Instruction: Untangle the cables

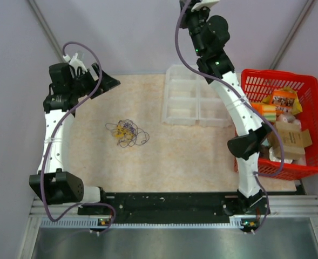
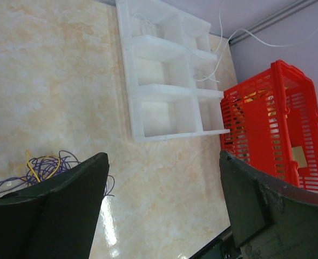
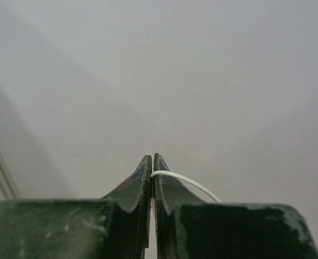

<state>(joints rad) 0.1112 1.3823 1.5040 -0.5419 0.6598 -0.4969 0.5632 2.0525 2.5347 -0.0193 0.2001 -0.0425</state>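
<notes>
A small tangle of cables (image 1: 127,132), thin dark purple and yellow wires, lies on the table left of centre. The left wrist view catches it at the lower left (image 2: 45,167), partly behind a finger. My left gripper (image 1: 107,82) hovers above the table's far left, beyond the tangle, open and empty (image 2: 163,156). My right gripper (image 1: 204,4) is raised high at the back, pointing at the bare wall. It is shut (image 3: 152,157) on a thin white cable (image 3: 185,181). White wire (image 2: 220,32) rises from the tray's far compartments.
A white compartment tray (image 1: 197,102) stands at the back centre (image 2: 132,81). A red basket (image 1: 310,81) with packaged goods sits at the right edge (image 2: 266,118). Black and metal rails run along the near edge.
</notes>
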